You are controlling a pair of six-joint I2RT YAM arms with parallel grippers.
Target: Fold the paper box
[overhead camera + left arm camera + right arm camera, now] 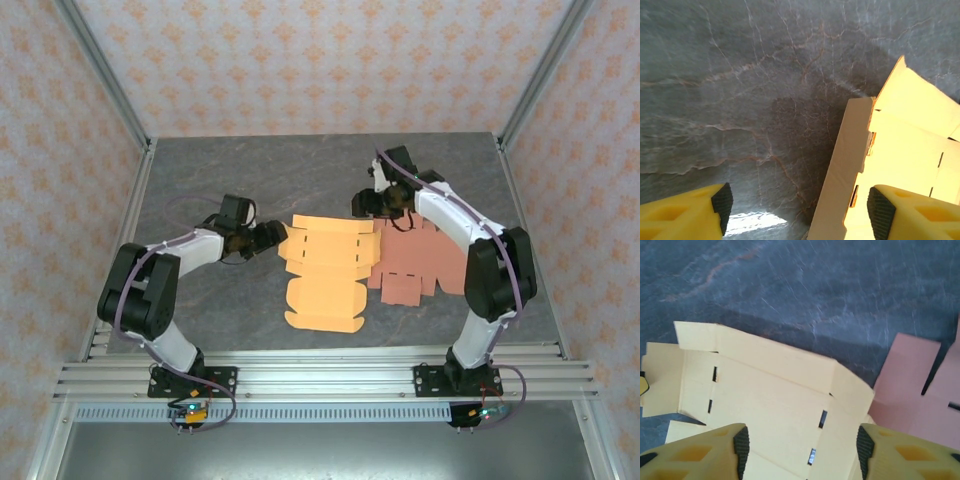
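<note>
L/R jaws apart at yellow box blank [325, 270] (pink blank [408, 272] adj.)

Table [250, 170]: dark grey stone-look top with pale and rusty veining, faint sheen. Walled on three sides by patterned panels; metal rails run along the near edge.

Two flat cardboard sheets lie on it, one at the centre, one right of centre.

Orange box blank [325, 270]: die-cut, unfolded, long axis running near to far, slots and crease lines visible. Mostly flat on the table; the left-edge flap is tilted up off the surface, and the far panel looks slightly lifted as well.

Pink blank [415, 265]: same kind of cut-out, flat, just right of the orange one. Their edges meet, and the orange corner appears to lie over the pink sheet.
</note>
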